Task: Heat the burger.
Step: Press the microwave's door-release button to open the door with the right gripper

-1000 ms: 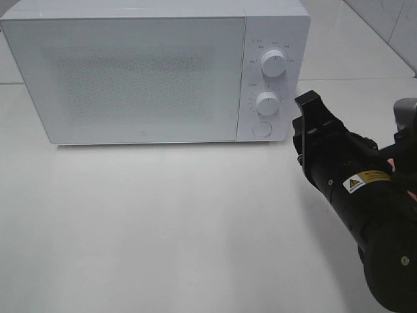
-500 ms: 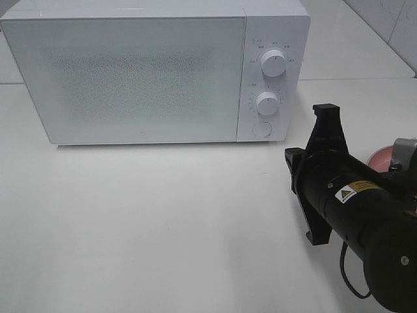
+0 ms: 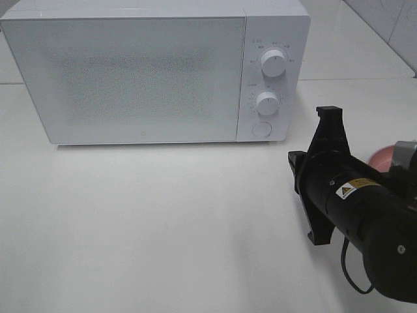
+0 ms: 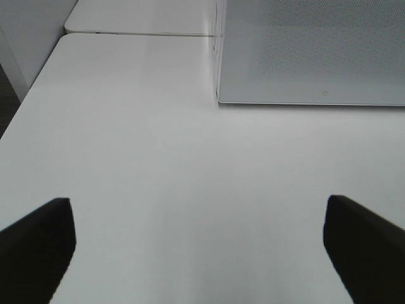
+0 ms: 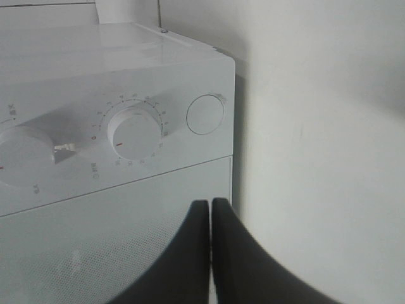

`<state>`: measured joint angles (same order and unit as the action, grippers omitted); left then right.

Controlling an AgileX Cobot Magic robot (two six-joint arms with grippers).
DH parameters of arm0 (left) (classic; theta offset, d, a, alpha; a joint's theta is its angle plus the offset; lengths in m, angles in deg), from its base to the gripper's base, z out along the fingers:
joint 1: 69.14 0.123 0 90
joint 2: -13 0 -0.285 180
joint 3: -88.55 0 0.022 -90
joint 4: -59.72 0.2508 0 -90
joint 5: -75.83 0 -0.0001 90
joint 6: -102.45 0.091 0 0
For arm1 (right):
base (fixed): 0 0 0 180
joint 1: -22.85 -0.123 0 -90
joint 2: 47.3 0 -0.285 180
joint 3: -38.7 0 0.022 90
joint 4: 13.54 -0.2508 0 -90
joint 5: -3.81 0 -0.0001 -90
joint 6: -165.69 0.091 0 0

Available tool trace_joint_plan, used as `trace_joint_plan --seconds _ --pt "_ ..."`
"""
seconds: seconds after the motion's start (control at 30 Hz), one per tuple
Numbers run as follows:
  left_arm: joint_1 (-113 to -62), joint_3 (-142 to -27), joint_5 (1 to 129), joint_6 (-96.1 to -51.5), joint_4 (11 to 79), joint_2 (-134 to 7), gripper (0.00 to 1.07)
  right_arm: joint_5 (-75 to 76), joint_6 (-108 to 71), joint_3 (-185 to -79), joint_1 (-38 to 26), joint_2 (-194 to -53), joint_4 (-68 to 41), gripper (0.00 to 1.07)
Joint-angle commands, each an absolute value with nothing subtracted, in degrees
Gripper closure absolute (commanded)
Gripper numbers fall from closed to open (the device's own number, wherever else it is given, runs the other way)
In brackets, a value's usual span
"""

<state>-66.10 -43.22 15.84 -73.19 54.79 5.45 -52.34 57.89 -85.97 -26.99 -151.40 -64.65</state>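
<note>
The burger is out of view in every frame. The white microwave [image 3: 130,78] stands at the back of the table with its door closed. My right gripper [image 3: 328,117] hovers a little to the right of its control panel, rolled on its side. In the right wrist view the right gripper [image 5: 211,218] is shut with nothing between its fingers, pointing toward the microwave [image 5: 114,76] front near the round button [image 5: 205,114]. My left gripper [image 4: 202,253] is open and empty, high over the bare table, facing the microwave's left corner [image 4: 218,95].
Two white knobs [image 3: 273,63] [image 3: 268,103] and a round button [image 3: 261,129] sit on the microwave's right panel. A pink plate [image 3: 380,157] peeks out behind the right arm. The white table [image 3: 163,222] stretches in front of the microwave.
The right gripper closed from partly open. Its arm rolled over and drew back, down and to the right of the panel, uncovering the plate's edge. The left gripper has not changed.
</note>
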Motion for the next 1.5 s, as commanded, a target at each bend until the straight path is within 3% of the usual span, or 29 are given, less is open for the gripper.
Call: trace_joint_plan --seconds 0.03,0.8,1.5 --pt "-65.87 -42.99 16.64 -73.42 54.57 6.71 0.04 -50.85 58.34 -87.86 -24.93 -152.83 -60.81 1.07" --pt "-65.87 -42.99 16.64 -73.42 54.57 6.71 0.04 -44.09 62.87 -100.35 -14.1 -164.58 -46.95 1.07" --pt "-65.87 -42.99 16.64 -73.42 54.57 6.71 0.04 -42.14 63.67 -110.95 -8.31 -173.8 -43.17 1.07"
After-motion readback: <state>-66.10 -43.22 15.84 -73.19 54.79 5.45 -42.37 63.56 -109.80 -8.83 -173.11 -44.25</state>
